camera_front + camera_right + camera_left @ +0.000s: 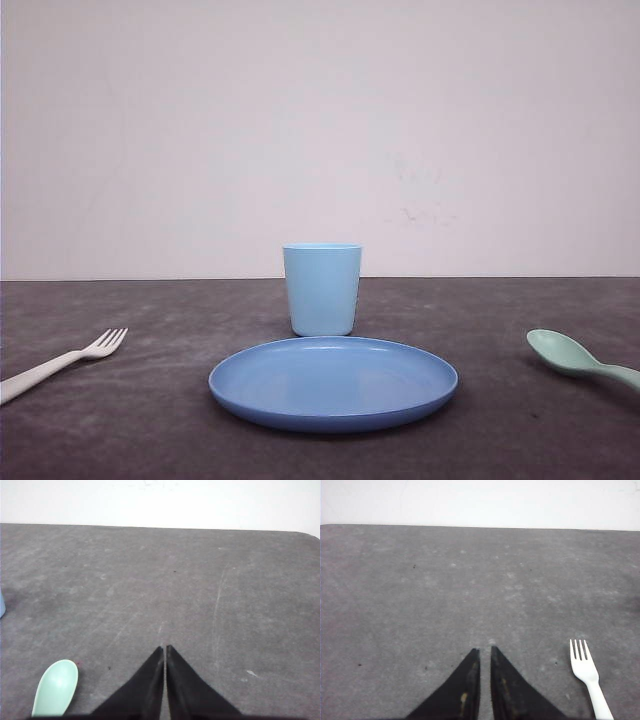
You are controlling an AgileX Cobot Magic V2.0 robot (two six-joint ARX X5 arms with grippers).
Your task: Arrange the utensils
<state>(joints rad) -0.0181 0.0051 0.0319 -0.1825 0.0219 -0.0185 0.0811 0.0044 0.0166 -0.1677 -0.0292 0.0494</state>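
A round blue plate (333, 384) is set at the middle of the dark grey table (160, 420), and a light blue cup (322, 289) is stood upright just behind it, on the far side. The white fork (62, 364) is laid on the table well to the left of the plate, its tines turned toward the far right. The mint-green spoon (580, 358) is laid well to the right of the plate, bowl upward and pointed left. The left gripper (485, 652) is seen above bare table with its fingers drawn nearly together, nothing held between them; the fork (589, 676) is apart from it. The right gripper (165, 650) is likewise closed on nothing, the spoon (57, 687) lying clear of it.
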